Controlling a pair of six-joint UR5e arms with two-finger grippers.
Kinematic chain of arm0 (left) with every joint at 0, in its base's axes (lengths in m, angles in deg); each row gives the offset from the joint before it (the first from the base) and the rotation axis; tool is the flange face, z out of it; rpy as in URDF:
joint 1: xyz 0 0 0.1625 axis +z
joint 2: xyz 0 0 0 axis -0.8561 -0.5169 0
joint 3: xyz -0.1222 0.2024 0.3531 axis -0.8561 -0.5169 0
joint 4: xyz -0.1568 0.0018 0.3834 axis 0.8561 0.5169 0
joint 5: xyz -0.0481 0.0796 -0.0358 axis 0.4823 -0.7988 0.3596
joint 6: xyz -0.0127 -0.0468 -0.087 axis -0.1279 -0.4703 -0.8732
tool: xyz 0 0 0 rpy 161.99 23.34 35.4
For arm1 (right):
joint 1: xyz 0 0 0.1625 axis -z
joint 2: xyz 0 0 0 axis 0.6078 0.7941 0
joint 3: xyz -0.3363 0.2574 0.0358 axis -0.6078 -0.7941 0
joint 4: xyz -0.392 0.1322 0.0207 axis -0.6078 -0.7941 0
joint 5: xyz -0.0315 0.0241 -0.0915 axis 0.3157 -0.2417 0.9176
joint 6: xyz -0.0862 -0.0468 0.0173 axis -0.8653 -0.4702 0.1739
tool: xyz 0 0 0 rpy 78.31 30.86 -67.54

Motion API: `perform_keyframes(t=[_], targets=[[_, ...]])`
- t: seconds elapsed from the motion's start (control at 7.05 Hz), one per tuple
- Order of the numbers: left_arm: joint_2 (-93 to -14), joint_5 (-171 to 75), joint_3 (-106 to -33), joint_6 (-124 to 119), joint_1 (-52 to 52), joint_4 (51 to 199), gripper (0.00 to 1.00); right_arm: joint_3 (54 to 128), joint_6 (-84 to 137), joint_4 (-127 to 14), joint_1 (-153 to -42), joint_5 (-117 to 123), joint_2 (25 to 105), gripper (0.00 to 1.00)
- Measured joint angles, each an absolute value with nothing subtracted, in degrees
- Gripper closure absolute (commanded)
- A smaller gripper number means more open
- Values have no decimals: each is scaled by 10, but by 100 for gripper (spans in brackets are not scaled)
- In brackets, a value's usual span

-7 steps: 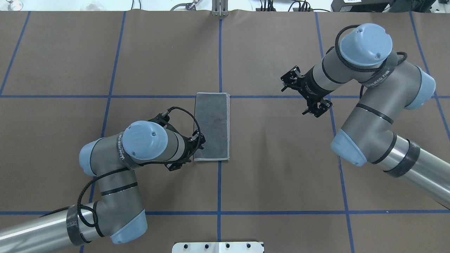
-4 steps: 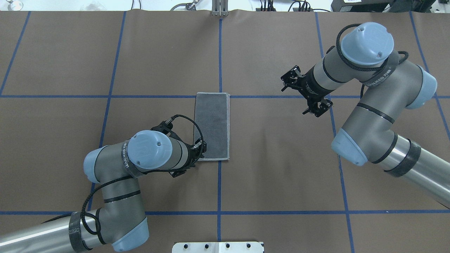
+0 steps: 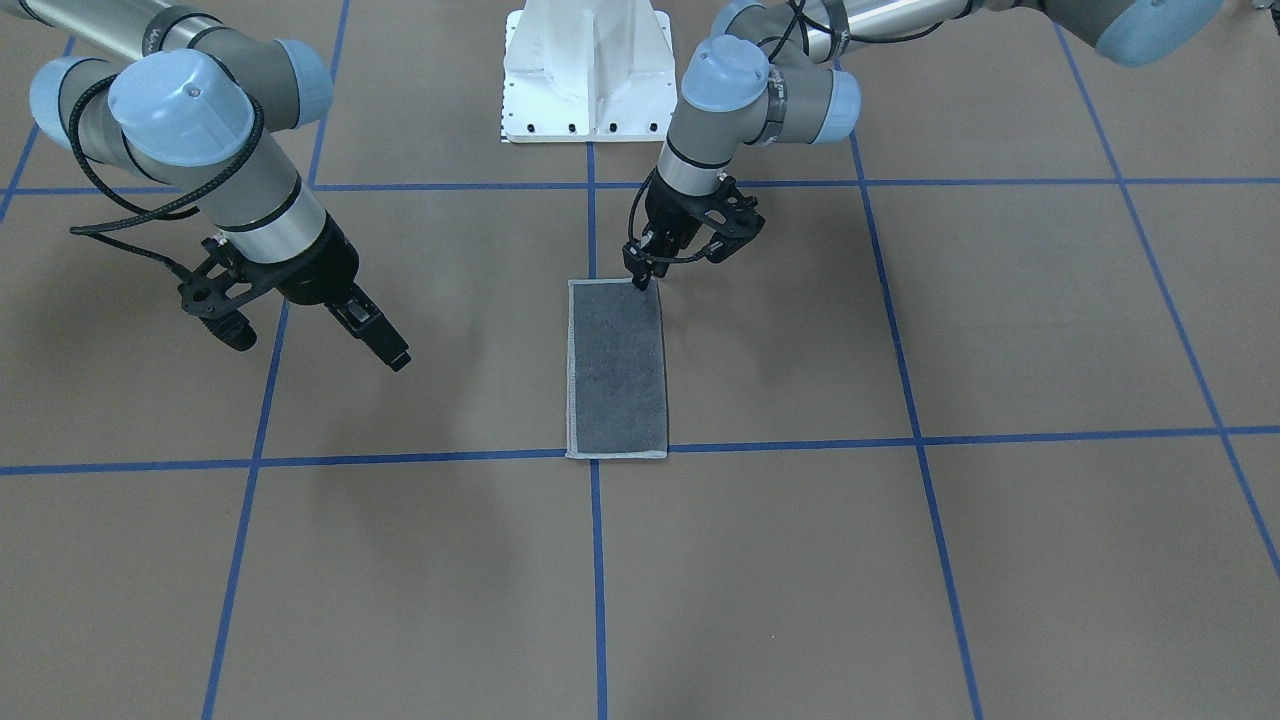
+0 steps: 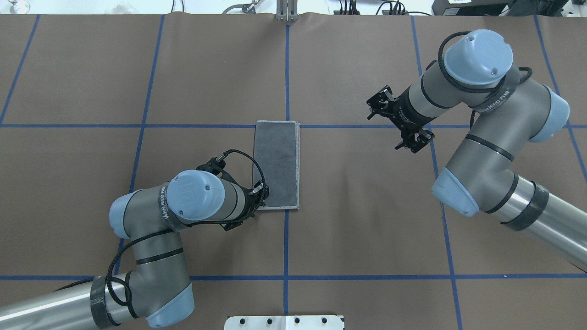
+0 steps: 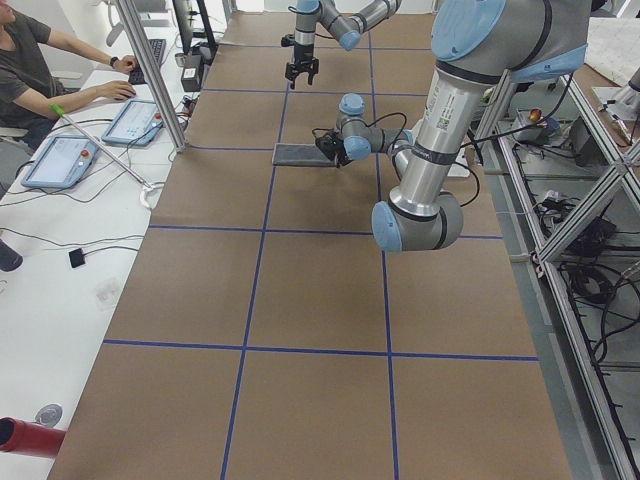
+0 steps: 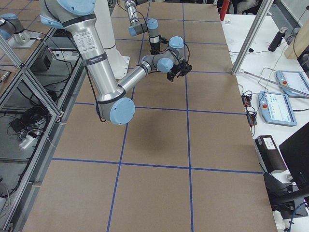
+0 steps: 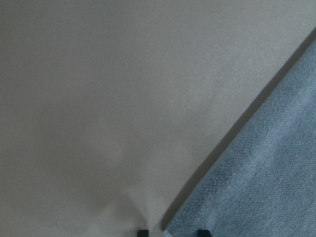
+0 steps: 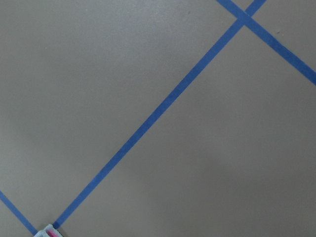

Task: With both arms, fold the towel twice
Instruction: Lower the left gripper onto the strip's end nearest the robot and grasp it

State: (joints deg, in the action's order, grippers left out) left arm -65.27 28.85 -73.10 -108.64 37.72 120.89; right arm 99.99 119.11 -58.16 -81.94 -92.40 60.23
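**Left arm [image 4: 195,197] repositioned at towel [image 4: 276,165] corner; right arm [image 4: 477,57] stationary.**
Compared with one second ago, the left arm has shifted toward the robot. Its jaws now stand narrowed astride the towel's near left corner; whether they clamp it cannot be told. The right arm's jaws are spread wide, well apart from the towel, unmoved. The towel lies flat at mid-bench [image 4: 367,206], folded once, grey face up, unchanged.

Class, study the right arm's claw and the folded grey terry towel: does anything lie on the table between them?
Nothing visible does. Between the right claw and the folded grey rectangular terry towel there is only bare brown table marked with blue tape lines.
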Motion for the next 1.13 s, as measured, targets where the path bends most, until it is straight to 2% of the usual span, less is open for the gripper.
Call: perform_keyframes(t=[0.14, 0.28, 0.43, 0.57, 1.13], targets=[[-653, 288, -731, -1086, 377, 1209, 58, 1000, 1192, -582, -819, -924, 602, 0], [-652, 288, -730, -1086, 377, 1208, 65, 1000, 1192, -582, -819, -924, 602, 0], [-652, 288, -729, -1086, 377, 1208, 79, 999, 1193, -582, -819, -924, 602, 0], [-652, 288, -728, -1086, 377, 1208, 100, 999, 1193, -582, -819, -924, 603, 0], [-653, 288, -734, -1087, 374, 1207, 100, 999, 1194, -583, -819, -924, 603, 0]])
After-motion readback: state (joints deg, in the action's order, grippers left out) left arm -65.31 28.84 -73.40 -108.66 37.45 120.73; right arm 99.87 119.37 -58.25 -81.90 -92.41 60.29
